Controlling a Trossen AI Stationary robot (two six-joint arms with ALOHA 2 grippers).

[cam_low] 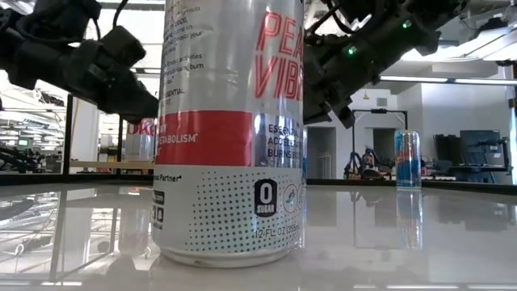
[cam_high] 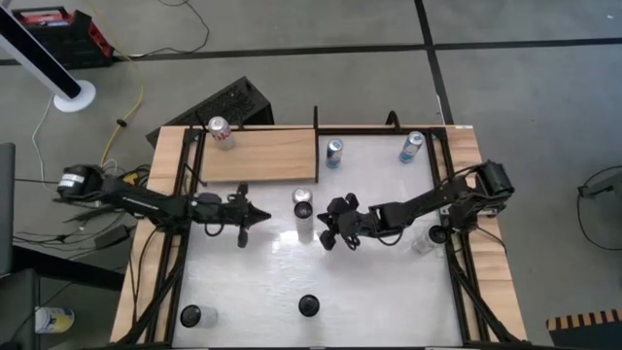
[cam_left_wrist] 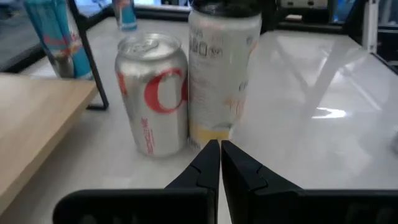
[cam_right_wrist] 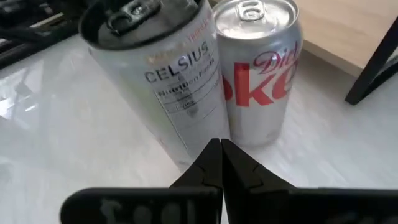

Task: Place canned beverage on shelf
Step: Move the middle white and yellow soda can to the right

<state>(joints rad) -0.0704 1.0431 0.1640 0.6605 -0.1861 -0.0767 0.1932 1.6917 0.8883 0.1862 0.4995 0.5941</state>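
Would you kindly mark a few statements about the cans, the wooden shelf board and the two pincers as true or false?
1. One can stands on the light-wood shelf board. True: a silver and red can at its corner.
2. The left pincer grips the silver Diet Coke can. False: it is shut and empty, short of the can.
3. The Diet Coke can stands right beside the tall silver Celsius can. True.
4. The right pincer is wide open. False: it is shut.
5. Two blue cans rest on the shelf. False: both stand on the white tabletop.
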